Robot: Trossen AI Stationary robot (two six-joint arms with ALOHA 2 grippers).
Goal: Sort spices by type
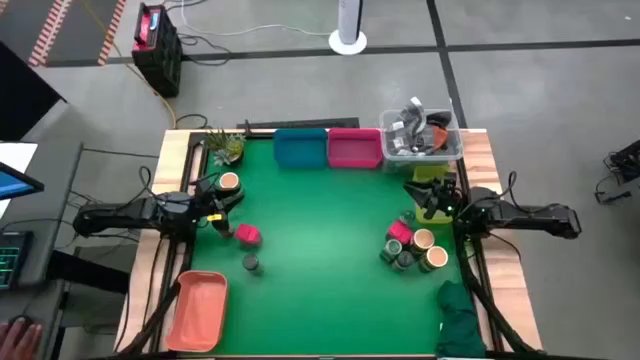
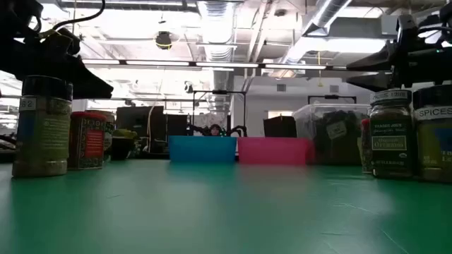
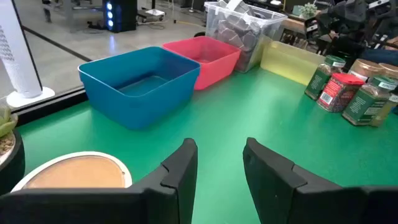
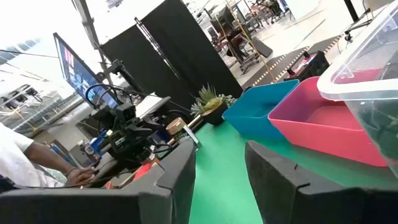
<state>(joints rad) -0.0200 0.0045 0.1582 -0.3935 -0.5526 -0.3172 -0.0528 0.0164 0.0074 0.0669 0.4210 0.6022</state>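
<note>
Looking first at the spices, we found them in two groups on the smooth green table top (image 1: 320, 250). Near the right edge stood a tight cluster: a magenta-pink blocky pack (image 1: 399, 231), two round tan-topped jars (image 1: 423, 240) and (image 1: 435, 257), and small dark-lidded jars (image 1: 402, 260) touching them. On the left side stood another round tan-topped jar (image 1: 229, 182), a second magenta-pink pack (image 1: 248, 235) and a lone dark grey-lidded jar (image 1: 251, 264), each apart from the others.

Along the far edge we saw a blue rectangular plastic bin (image 1: 300, 148) touching a pink rectangular plastic bin (image 1: 354, 148), then a clear plastic tub of grey clutter (image 1: 421, 135) with a translucent yellow-green bin (image 1: 432, 174) just in front of it. A small green potted plant (image 1: 226, 147) stood at the far left corner, an orange plastic tray (image 1: 197, 308) at the near left corner and a crumpled dark green cloth (image 1: 462, 320) at the near right.

The left gripper (image 1: 228, 204) reached level over the table from the left edge, just beside the tan-topped jar there, holding nothing; its fingers (image 3: 180, 171) showed a narrow gap between them in its wrist view, only partly open. The right gripper (image 1: 432, 203) reached in from the right edge, above the cluster, likewise partly open and empty.
</note>
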